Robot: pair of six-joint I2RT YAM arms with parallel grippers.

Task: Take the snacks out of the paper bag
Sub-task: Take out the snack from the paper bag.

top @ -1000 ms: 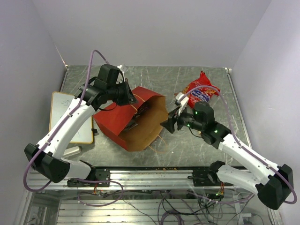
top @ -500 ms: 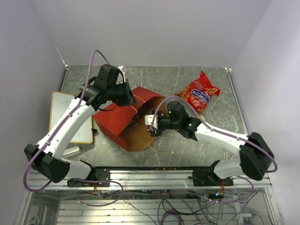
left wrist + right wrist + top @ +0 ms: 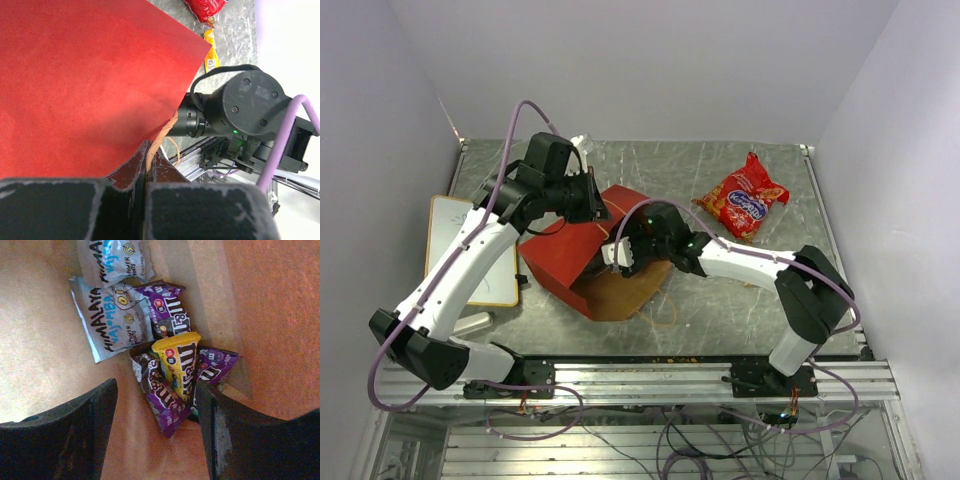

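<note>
Since a moment ago the right arm has swung away from the chip bag (image 3: 745, 200) and has pushed the right fingers (image 3: 617, 252) into the mouth of the paper bag (image 3: 558, 262). The left arm has hardly moved. The bag lies on its side toward the left edge of the tabletop (image 3: 730, 300), with its mouth turned to the near edge.

The left fingers (image 3: 200, 210) are pressed together on its upper rim, with the twisted handle between them, and they keep the mouth open. The right fingers are spread wide and hold nothing. Just ahead of them the candy packets (image 3: 165, 350) lie in a loose heap on the brown paper.

I think these packets are light, soft and slippery. The yellow packet (image 3: 179, 365) lies on top, so a pinch across its middle looks easiest. The chip bag rests near the far right corner.

The tabletop is grey, marbled and smooth. A whiteboard (image 3: 470, 250) lies at the left edge, and pale walls stand close around.
</note>
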